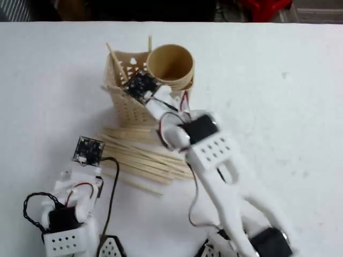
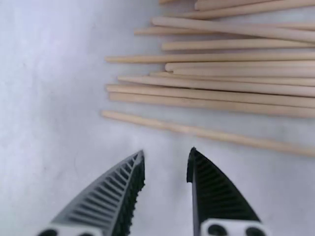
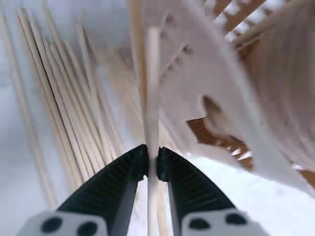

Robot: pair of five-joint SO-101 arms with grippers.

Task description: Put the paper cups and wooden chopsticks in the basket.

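A beige lattice basket [image 1: 127,104] stands at the table's middle, with two chopsticks [image 1: 113,55] sticking up from it. Stacked paper cups [image 1: 170,65] sit at its right side; whether they are inside I cannot tell. A pile of wooden chopsticks [image 1: 142,155] lies in front of the basket. My right gripper [image 3: 151,153] is shut on one chopstick [image 3: 151,88], held at the basket's rim [image 3: 197,64] beside the cup wall [image 3: 285,98]. My left gripper [image 2: 166,153] hangs open over bare table, just short of the pile's nearest chopstick [image 2: 197,132].
The right arm [image 1: 214,155] stretches from the front right across the pile to the basket. The left arm [image 1: 75,209] sits at the front left with its cables. White table extends to the left, right and behind the basket.
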